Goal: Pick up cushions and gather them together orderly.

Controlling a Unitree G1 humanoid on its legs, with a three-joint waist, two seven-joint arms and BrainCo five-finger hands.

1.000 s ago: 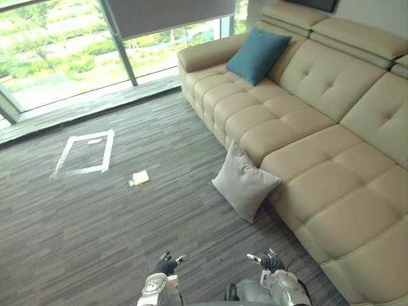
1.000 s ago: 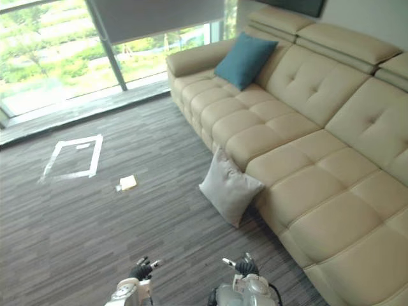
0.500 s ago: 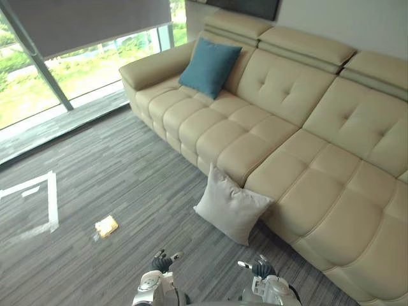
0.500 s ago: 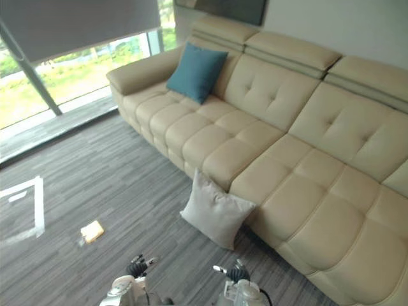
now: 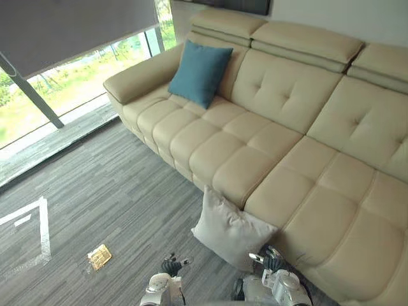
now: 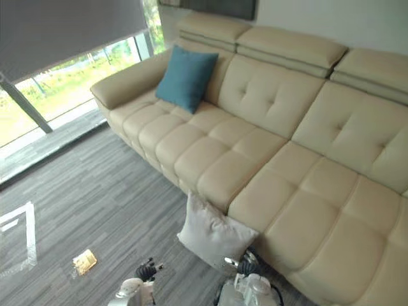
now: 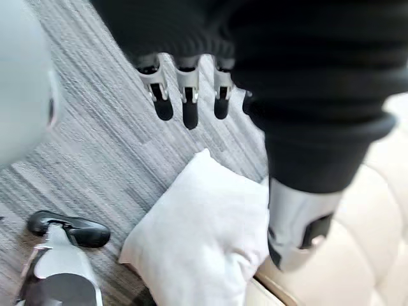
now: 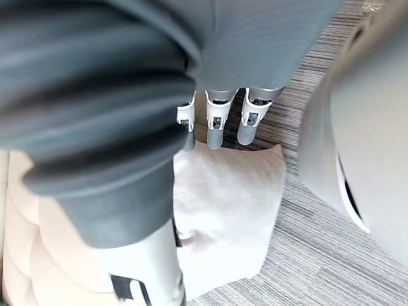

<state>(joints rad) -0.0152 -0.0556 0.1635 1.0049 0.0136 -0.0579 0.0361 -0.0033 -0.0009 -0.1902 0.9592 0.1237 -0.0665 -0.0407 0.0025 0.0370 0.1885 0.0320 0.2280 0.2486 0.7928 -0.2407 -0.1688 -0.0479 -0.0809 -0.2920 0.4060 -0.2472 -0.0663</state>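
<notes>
The left hand and right hand are hovering low, fingers relaxed, gripping nothing. Just ahead, the grey cushion is standing on the carpet against the sofa front. Farther off, the blue cushion is leaning on its backrest.

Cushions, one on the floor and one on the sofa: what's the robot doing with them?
The robot stands over a pale grey cushion that leans on the floor against the front of a beige sofa. Its left hand and right hand are both open, low in front of it, holding nothing. A teal cushion sits on the sofa by the armrest, so nothing is gathered yet.
</notes>
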